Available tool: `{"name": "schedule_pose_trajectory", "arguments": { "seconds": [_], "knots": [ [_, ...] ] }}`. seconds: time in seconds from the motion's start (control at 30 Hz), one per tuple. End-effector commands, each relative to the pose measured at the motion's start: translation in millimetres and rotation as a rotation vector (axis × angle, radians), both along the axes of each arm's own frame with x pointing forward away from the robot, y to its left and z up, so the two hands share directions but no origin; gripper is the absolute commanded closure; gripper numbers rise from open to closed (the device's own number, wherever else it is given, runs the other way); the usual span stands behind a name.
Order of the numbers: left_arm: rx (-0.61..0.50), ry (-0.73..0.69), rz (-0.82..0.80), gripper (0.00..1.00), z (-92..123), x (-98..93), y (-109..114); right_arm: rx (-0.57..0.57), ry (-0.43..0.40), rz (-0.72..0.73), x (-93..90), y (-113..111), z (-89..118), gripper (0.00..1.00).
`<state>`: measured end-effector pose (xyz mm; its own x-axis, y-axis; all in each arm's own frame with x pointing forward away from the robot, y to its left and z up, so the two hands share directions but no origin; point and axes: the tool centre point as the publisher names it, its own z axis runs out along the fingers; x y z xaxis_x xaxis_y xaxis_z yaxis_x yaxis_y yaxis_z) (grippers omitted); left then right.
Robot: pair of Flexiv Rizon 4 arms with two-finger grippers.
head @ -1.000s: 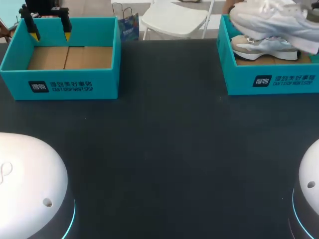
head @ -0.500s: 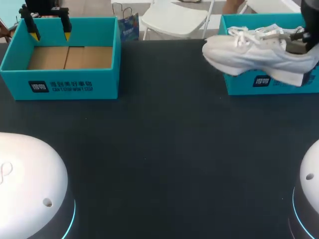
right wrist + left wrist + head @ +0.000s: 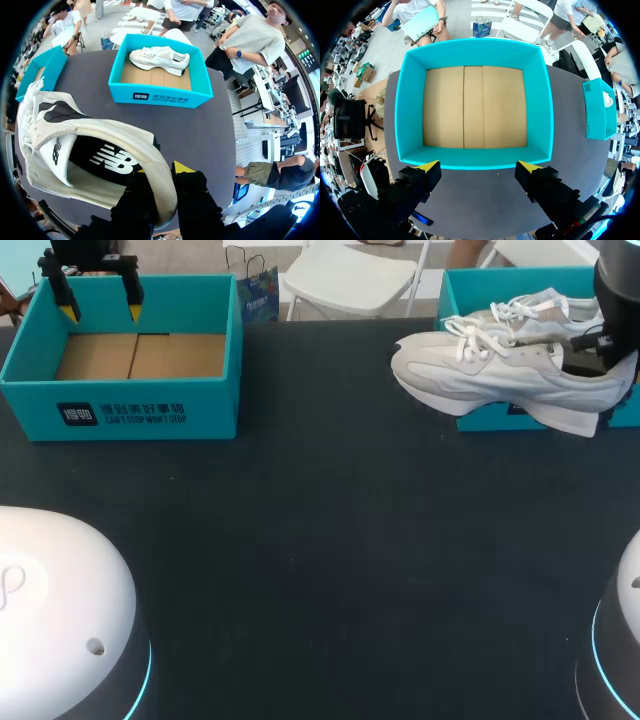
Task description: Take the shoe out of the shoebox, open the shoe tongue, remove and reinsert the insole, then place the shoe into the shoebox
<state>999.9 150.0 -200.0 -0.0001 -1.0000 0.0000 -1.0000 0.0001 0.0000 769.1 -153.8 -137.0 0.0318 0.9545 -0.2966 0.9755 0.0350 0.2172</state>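
The white and pale-grey lace-up sneaker (image 3: 500, 380) hangs at the upper right of the head view, toe pointing toward the middle of the frame, its body overlapping the front wall of the open teal cardboard shoebox (image 3: 470, 418). It looks clear of the box and carried above the dark counter (image 3: 320, 540), though I cannot tell whether its sole touches anything. The right gripper (image 3: 167, 182) is clenched on the padded heel collar, one finger inside the shoe and one outside. This grip probably keeps the laces and tongue free for the steps to come and leaves the black insole (image 3: 102, 160) exposed. A second matching sneaker (image 3: 159, 57) lies on its side on the brown floor of that shoebox, so only one of the pair is out. At the upper left, the left gripper (image 3: 479, 169) hovers with its fingers spread and nothing between them, over the far rim of another teal box (image 3: 120, 415) whose cardboard floor is bare; it appears parked, out of the way. In the head view the right gripper is mostly hidden behind the heel and cut off by the frame edge, the held sneaker covers most of the shoebox's front wall, and only one yellow tip shows in the right wrist view.
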Motion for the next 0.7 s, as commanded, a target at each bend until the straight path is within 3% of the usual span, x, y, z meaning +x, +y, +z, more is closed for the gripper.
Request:
{"name": "schedule_pose_trajectory", "arguments": {
  "seconds": [0.03, 0.57, 0.7],
  "knots": [
    [0.0, 0.0, 0.0, 0.0, 0, 0.1, 0, 0.002, 0.001, 0.0, 0.8, 0, 1, 1.0],
    [0.0, 0.0, 0.0, 0.0, 0, 0.1, 0, 0.002, 0.001, 0.0, 0.8, 0, 1, 1.0],
    [0.0, 0.0, 0.0, 0.0, 0, 0.1, 0, -0.026, -0.01, 0.012, -1.9, 24, -3, 1.0]
  ]
}}
